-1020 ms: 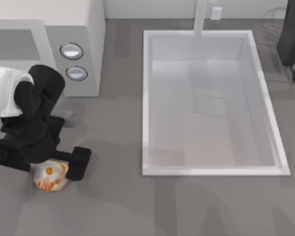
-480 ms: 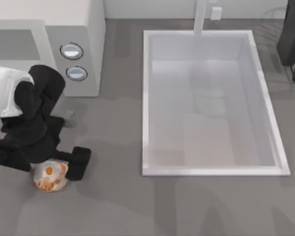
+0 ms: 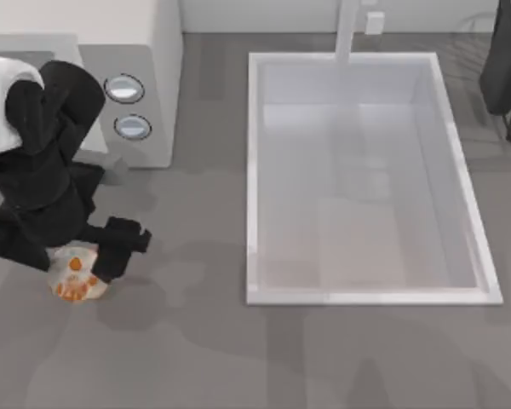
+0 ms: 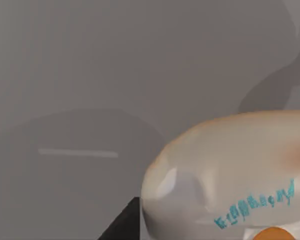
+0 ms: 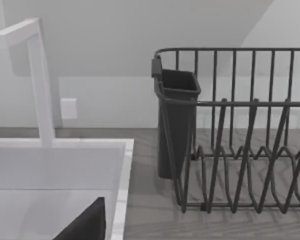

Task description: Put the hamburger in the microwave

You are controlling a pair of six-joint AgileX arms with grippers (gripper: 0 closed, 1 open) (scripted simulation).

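Upper left, top view: microwave (image 3: 145,51) cut by frame edges, window hidden behind left arm. Hamburger (image 3: 73,277) half covered by left gripper (image 3: 77,256); finger contact indiscernible.

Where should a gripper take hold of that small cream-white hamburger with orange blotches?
Probably across the cream-white hamburger's rounded sides, coming from above: it is a low roundish lump with no handle. The left gripper sits over it that way.

You are seeing the hamburger (image 3: 75,277), a small cream-white lump with orange blotches, held by the left gripper above the table's left side, in front of the microwave (image 3: 145,77), a white box showing two round knobs.
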